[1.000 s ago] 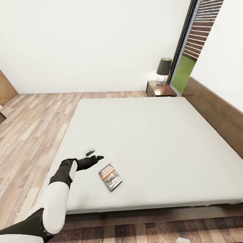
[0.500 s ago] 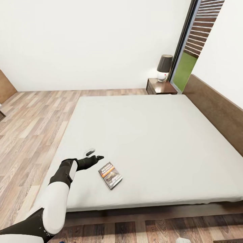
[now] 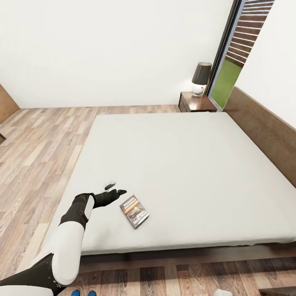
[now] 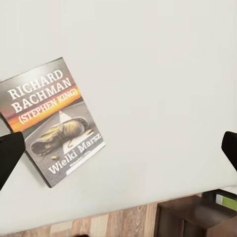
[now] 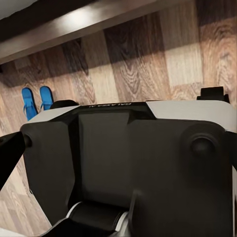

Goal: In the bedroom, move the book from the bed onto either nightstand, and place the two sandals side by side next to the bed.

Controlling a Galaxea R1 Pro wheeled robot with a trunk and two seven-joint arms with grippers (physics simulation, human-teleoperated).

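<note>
The book (image 3: 134,211), dark with an orange band, lies flat on the pale grey bed (image 3: 185,164) near its front left corner. My left gripper (image 3: 115,188) hovers just left of it and a little further in, open and empty. Through the left wrist view the book (image 4: 52,121) shows beside one fingertip (image 4: 9,157), with the left gripper (image 4: 118,153) spread wide over bare mattress. A nightstand (image 3: 196,102) stands at the bed's far right corner. Two blue sandals (image 5: 35,101) lie side by side on the floor by the bed frame; their tips (image 3: 83,293) peek in at the head view's bottom edge. My right gripper (image 5: 121,158) hangs open over my own base.
A dark-shaded lamp (image 3: 200,78) sits on the nightstand beside a tall window (image 3: 230,70). The wooden headboard (image 3: 263,127) runs along the bed's right side. Plank floor (image 3: 37,152) stretches to the left of the bed. My dark base (image 5: 128,163) stands on the floor close to the bed frame.
The whole head view has shifted: the bed sits slightly higher in the picture and the sandals' blue tips have come in at the bottom edge. The book lies a touch closer to my left gripper.
</note>
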